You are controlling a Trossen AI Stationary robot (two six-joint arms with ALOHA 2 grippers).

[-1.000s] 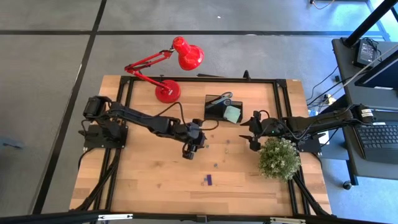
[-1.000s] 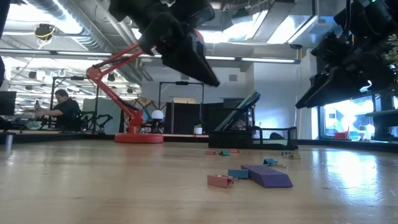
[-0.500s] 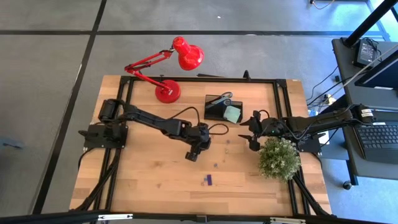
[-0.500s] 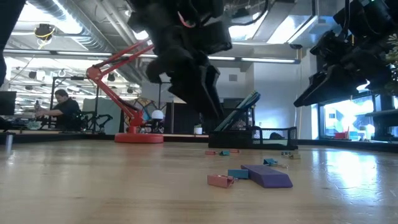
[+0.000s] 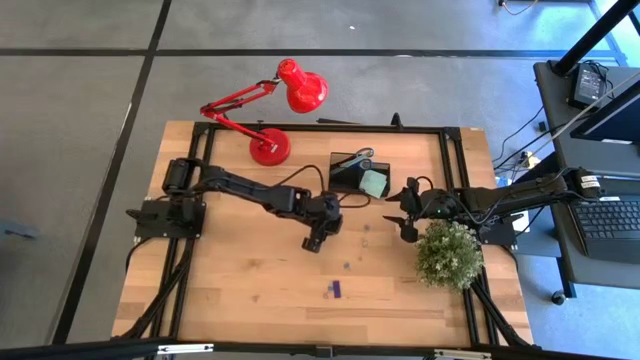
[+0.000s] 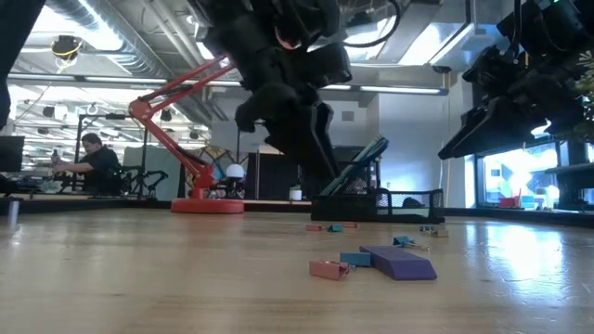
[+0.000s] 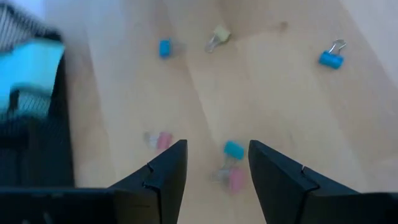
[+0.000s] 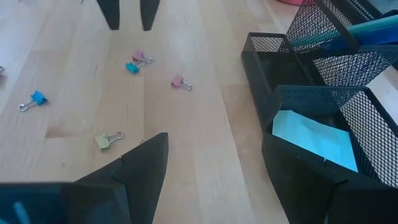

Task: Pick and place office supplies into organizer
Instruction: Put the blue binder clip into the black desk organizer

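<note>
The left gripper (image 5: 314,243) is held open and empty above mid-table, its fingers (image 7: 163,174) straddling a blue clip (image 7: 233,149) with pink clips (image 7: 163,140) close by. The organizer (image 5: 356,174) is set toward the table's (image 5: 240,300) far edge, right of the lamp (image 5: 272,104); a sticky pad (image 8: 313,139) and scissors (image 5: 357,158) are held in it. The right gripper (image 5: 396,214) is parked open, empty, just right of the organizer, beside the plant (image 5: 448,254).
</note>
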